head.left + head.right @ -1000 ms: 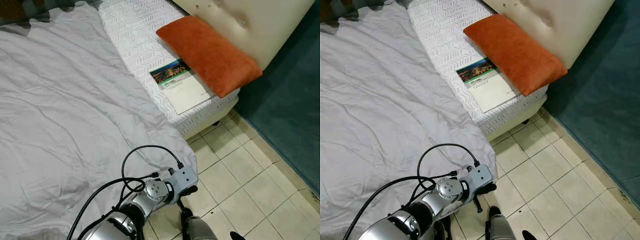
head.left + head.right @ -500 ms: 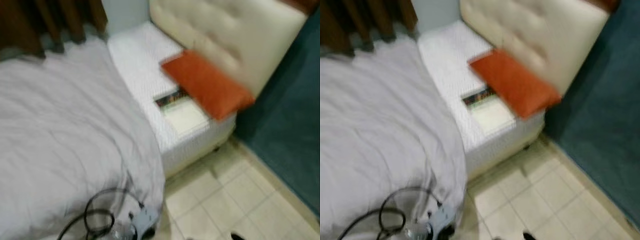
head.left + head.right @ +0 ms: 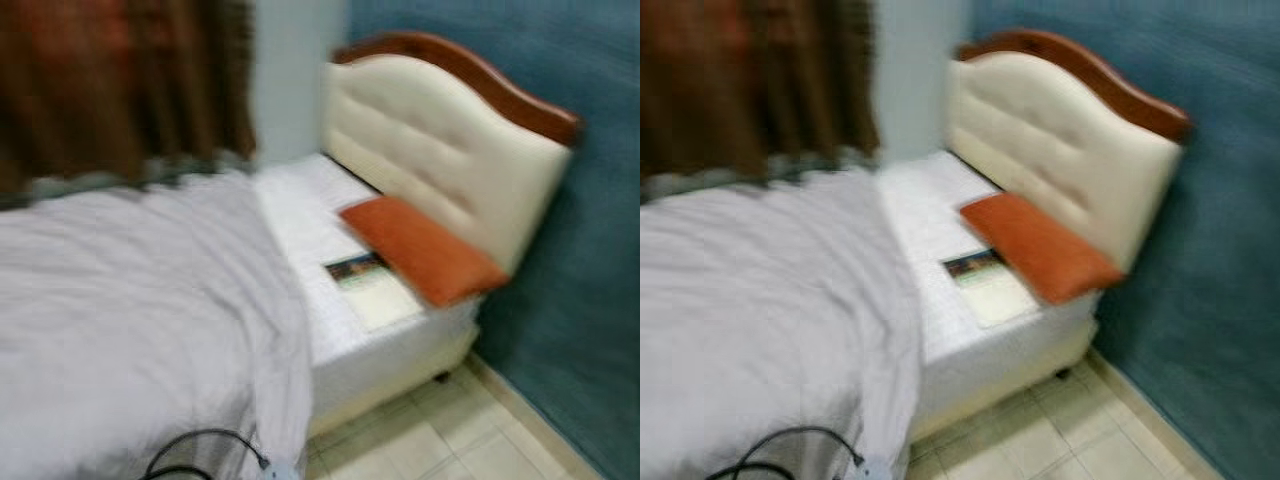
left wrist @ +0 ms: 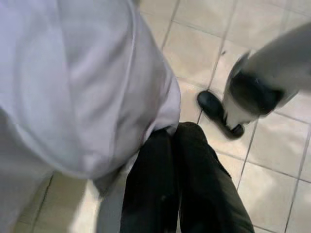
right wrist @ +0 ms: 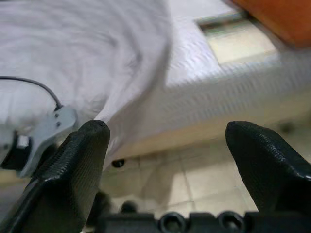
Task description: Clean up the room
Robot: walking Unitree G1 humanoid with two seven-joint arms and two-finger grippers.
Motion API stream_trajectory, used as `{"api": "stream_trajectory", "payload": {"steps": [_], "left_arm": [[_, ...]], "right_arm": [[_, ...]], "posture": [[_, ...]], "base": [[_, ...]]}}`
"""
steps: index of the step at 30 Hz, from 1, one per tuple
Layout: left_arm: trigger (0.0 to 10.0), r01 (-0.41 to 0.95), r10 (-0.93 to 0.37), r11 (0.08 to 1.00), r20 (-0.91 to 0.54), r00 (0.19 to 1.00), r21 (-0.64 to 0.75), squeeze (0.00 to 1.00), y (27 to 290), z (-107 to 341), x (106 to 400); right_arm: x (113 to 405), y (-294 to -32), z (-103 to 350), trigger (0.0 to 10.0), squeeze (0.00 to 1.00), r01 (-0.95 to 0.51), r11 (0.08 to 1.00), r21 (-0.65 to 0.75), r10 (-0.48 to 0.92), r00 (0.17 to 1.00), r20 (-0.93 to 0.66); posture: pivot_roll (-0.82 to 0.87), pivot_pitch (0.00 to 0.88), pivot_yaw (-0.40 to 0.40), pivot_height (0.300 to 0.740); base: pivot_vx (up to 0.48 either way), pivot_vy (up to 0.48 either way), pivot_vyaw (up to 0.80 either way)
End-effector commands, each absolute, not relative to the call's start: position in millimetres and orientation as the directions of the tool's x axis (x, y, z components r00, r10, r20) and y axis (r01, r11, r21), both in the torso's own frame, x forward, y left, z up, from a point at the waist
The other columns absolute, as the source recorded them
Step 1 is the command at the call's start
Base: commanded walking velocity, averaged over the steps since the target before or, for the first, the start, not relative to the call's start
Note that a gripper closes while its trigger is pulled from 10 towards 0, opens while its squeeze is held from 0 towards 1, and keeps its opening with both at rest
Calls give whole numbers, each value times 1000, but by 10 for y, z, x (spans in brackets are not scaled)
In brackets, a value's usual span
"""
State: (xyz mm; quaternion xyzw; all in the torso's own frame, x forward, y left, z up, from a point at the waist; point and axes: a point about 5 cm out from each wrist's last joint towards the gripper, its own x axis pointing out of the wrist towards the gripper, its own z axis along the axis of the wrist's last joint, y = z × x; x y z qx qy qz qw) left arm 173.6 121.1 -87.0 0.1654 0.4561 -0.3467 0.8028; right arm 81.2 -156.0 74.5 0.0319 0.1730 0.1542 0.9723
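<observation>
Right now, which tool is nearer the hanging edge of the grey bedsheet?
Left. The left tool, fingers together, sits right at the grey bedsheet where it hangs by the tiled floor. The right tool, fingers apart, faces the sheet's edge from a short way off.

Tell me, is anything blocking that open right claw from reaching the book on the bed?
Nothing visible does. The right gripper, jaws wide apart, looks straight over the mattress edge at the book. The orange pillow lies beside the book, seemingly over one edge, and the grey blanket lies off to the side.
</observation>
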Motion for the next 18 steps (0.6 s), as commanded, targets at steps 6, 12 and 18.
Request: {"api": "stream_trajectory", "payload": {"steps": [6, 12, 18], "left_arm": [[10000, 996, -968, 90, -234, 86, -7, 0, -1430, 827, 2112], [10000, 996, -968, 90, -234, 86, -7, 0, -1430, 827, 2112], [10000, 996, -968, 90, -234, 86, -7, 0, -1430, 827, 2112]], "right_arm": [[789, -1537, 737, 10000, 0, -274, 953, 130, 302, 892, -335], [789, -1537, 737, 10000, 0, -274, 953, 130, 302, 892, -335], [789, -1537, 737, 10000, 0, -274, 953, 130, 302, 892, -335]], "posture": [[-303, 407, -21, 740], [-303, 407, -21, 740], [-303, 407, -21, 740]], "base": [[0, 0, 0], [0, 0, 0], [0, 0, 0]]}}
